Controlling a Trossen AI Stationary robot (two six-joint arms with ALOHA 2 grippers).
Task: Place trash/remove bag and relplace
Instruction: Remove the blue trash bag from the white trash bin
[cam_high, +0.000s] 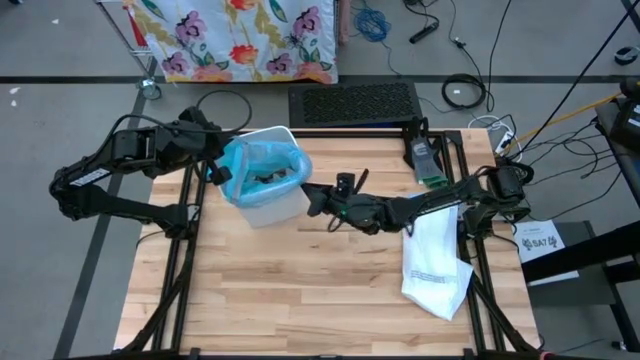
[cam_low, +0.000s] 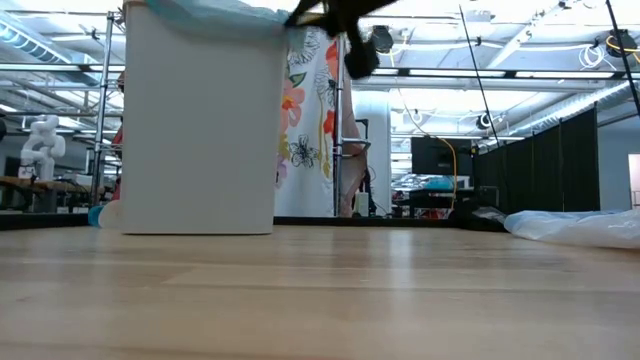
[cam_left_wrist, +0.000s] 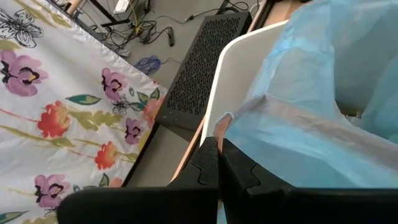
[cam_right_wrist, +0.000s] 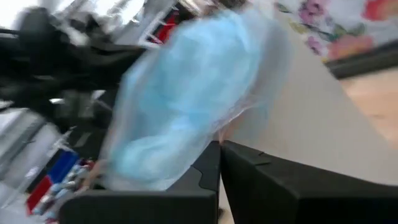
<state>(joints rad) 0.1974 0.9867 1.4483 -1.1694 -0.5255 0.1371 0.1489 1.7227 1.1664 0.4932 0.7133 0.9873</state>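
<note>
From the high view, the white bin (cam_high: 268, 190) sits toward the back left of the wooden tabletop (cam_high: 300, 290), lined with the light-blue bag (cam_high: 262, 165). There's some dark stuff down inside the bag, too small to make out. The left gripper (cam_high: 214, 172) is right at the bin's left rim, jaws pinched on the bag's edge there. The right gripper (cam_high: 312, 195) reaches across from the right and sits at the bin's right side, at the rim. The white replacement bag (cam_high: 434, 262) lies flat on the right part of the tabletop, well apart from the bin.

Low view: the bin (cam_low: 200, 120) stands upright on the tabletop, a bit of blue bag (cam_low: 215, 10) peeking over the top edge. A dark gripper (cam_low: 335, 15) hangs at its upper right corner. The white bag (cam_low: 575, 225) is a low heap far right.

Left wrist view: the fingers (cam_left_wrist: 211, 168) are closed together, with the bag's (cam_left_wrist: 311, 118) hem clamped between them, just beside the bin's white rim (cam_left_wrist: 239, 74). Flowered cloth (cam_left_wrist: 62, 93) hangs on the floor side.

Right wrist view: blurry, but the jaws look closed tight right against the puffed-up blue bag (cam_right_wrist: 186, 93) at the bin wall (cam_right_wrist: 298, 118); can't tell for sure if plastic is caught between them.
</note>
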